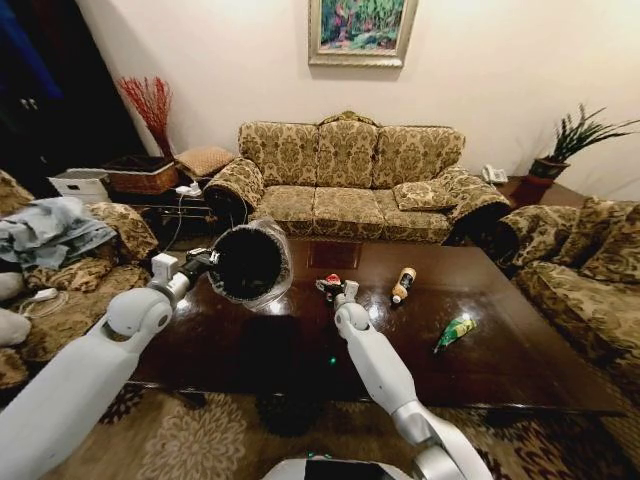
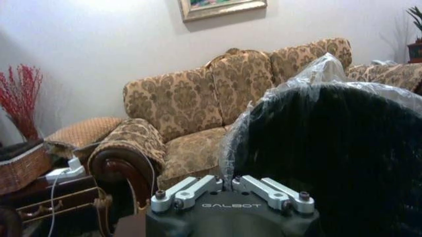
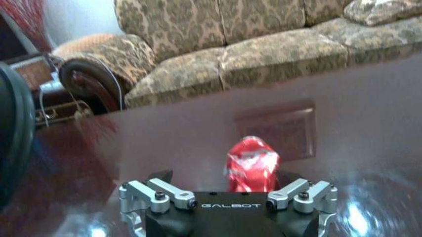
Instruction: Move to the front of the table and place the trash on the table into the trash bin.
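Now right gripper (image 3: 228, 190) is open at red can (image 3: 252, 163); left gripper (image 2: 231, 190) holds trash bin (image 1: 248, 263).

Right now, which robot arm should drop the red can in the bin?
Probably the right. Its gripper is already at the red can on the table, while the left gripper is busy holding the bin up beside it.

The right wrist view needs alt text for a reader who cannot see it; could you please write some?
The right gripper has a crushed red can between its open fingers on the glossy dark brown table. Behind the table stands a gold patterned sofa, and the black trash bin curves in at one edge.
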Available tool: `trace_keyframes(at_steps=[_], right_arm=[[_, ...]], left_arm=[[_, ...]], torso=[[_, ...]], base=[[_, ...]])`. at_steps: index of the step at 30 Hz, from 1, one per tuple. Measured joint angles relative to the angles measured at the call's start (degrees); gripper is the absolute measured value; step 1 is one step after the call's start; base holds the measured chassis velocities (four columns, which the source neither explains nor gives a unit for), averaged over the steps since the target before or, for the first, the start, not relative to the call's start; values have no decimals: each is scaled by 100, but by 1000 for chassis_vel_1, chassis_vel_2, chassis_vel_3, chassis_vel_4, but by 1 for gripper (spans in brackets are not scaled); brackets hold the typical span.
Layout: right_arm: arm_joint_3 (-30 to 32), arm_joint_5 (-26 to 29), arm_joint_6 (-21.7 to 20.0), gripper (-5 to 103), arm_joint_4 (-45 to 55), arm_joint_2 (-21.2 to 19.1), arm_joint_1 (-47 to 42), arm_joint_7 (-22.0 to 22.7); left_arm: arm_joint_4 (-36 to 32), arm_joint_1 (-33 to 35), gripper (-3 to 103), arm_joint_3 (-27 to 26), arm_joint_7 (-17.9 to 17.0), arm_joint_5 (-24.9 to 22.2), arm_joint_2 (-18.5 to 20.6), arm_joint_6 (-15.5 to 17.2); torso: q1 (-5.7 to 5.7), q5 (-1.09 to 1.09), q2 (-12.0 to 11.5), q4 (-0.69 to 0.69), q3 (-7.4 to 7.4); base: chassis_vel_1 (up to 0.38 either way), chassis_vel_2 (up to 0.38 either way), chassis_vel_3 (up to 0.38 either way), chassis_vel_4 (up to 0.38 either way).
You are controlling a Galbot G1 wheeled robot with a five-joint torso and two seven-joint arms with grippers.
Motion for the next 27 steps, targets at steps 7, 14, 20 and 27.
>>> trace_keyframes(at_steps=[7, 14, 20, 27], right_arm=[[48, 30, 8, 100, -297, 51, 46, 6], [59, 271, 10, 97, -518, 70, 146, -14], [53, 328, 23, 76, -616, 34, 186, -78], [-18, 190, 98, 49, -548, -50, 112, -221]], left_arm=[[-1, -45, 1, 57, 4, 6, -39, -11], [-1, -22, 1, 57, 10, 6, -37, -30], [38, -32, 1, 63, 13, 12, -60, -47], [66, -93, 1, 123, 13, 14, -60, -56]], torso=[[3, 2, -2, -1, 1], [-1, 3, -1, 2, -1], [1, 2, -2, 0, 0], [0, 0, -1, 1, 0]], base=[[0, 0, 0, 0], [0, 0, 0, 0], [0, 0, 0, 0], [0, 0, 0, 0]])
